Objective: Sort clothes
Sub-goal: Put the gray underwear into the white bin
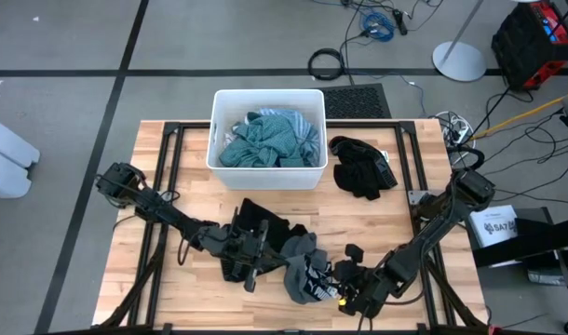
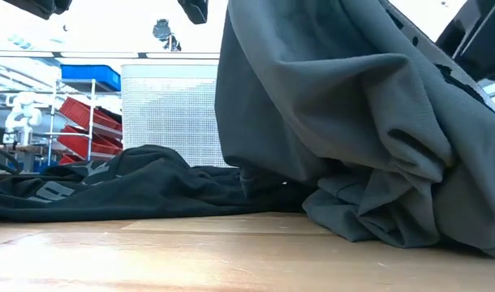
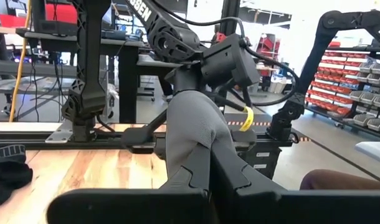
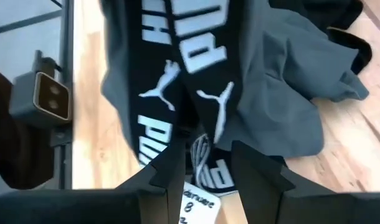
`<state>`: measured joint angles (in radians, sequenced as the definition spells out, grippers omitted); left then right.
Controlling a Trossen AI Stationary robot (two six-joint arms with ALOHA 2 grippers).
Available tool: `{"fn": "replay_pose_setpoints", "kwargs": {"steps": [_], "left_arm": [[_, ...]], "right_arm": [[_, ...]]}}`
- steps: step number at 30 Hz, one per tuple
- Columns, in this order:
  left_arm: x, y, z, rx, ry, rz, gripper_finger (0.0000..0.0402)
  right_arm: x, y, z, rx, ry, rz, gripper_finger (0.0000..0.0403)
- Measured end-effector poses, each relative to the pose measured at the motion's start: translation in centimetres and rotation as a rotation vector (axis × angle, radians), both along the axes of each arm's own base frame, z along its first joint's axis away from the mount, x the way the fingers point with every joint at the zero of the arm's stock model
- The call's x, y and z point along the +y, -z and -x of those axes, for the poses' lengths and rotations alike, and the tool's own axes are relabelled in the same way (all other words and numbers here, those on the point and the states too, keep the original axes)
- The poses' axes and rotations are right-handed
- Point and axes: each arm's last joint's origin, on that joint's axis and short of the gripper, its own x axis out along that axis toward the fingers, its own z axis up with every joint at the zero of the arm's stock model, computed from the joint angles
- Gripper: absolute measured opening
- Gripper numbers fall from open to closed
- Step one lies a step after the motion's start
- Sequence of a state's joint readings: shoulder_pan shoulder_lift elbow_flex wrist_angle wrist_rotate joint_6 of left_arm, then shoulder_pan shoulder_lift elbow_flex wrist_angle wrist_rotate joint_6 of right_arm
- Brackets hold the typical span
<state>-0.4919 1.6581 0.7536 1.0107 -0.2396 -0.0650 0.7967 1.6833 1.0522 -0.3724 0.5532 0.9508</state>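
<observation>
A grey garment [image 1: 303,259] with a black, white-lettered waistband is stretched between my two grippers near the table's front edge. My left gripper [image 1: 256,247] is shut on its grey cloth, and my right gripper [image 1: 344,284] is part open around its waistband. In the low view the garment [image 2: 337,113] hangs from above, with its lower folds on the table. A dark garment [image 1: 263,221] lies flat on the table beside it. Teal and blue clothes [image 1: 265,140] fill the white bin [image 1: 214,130]. Another black garment [image 1: 360,167] lies to the right of the bin. My left gripper pinches a bunch of the grey cloth [image 3: 190,155] between its two fingers, which reach in about level from the table's left. The cloth hangs down from the fingers toward the other gripper. My right gripper has the black lettered waistband [image 4: 205,146] between its two fingers, slanting down from the table's right. A white label [image 4: 199,202] sits by the fingertips. The garment's lower folds [image 2: 377,219] rest on the table.
The white bin stands at the table's far middle. Bare wood [image 1: 182,288] shows at the near left and between the bin and the grippers. Cables and a red case [image 1: 535,37] lie on the floor beyond the table.
</observation>
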Motion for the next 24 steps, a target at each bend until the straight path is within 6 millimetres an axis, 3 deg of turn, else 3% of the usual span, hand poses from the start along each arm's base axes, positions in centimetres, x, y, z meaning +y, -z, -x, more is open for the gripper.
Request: {"fn": "replay_pose_setpoints", "kwargs": {"steps": [9, 15, 20, 24], "left_arm": [[0.0, 0.0, 0.0, 0.001, 0.000, 0.000, 0.0000], [0.0, 0.0, 0.0, 0.000, 0.000, 0.000, 0.0000], [0.0, -0.2, 0.0, -0.015, 0.001, 0.009, 0.0000], [-0.1, -1.0, 0.2, -0.099, 0.056, 0.042, 0.0000]], "right_arm": [[-0.3, 0.8, -0.5, -0.070, -0.031, -0.020, 0.0112], [-0.3, 0.8, -0.6, -0.082, -0.059, 0.011, 0.0014], [-0.5, 0.6, -0.7, -0.096, -0.046, 0.052, 0.0002], [-0.5, -1.2, -0.7, -0.077, -0.059, 0.091, 0.0001]]}}
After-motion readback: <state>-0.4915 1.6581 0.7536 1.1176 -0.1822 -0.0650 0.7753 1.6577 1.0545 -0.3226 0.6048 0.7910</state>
